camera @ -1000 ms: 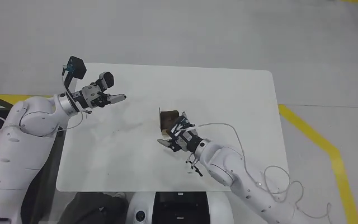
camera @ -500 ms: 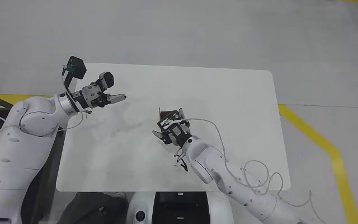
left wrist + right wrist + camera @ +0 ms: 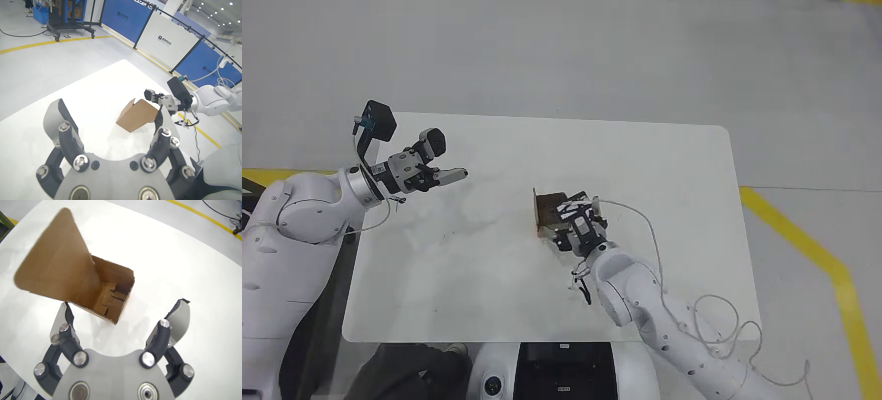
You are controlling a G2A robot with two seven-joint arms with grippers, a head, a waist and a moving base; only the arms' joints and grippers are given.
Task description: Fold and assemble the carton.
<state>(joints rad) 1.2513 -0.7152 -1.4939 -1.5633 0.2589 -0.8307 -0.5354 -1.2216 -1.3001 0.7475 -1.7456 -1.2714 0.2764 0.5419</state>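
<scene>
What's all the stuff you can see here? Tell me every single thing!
carton: one, brown, near the middle of the table, open, one flap standing up
table: one, white, under the carton
floor lines: a few, yellow, on the grey floor around the table
fence panels: several, blue and white, in the room behind
wheeled rack: one, dark, far back on the floor
left hand: one, grey and black, open, above the table, apart from the carton
right hand: one, grey and black, open, right beside the carton
</scene>
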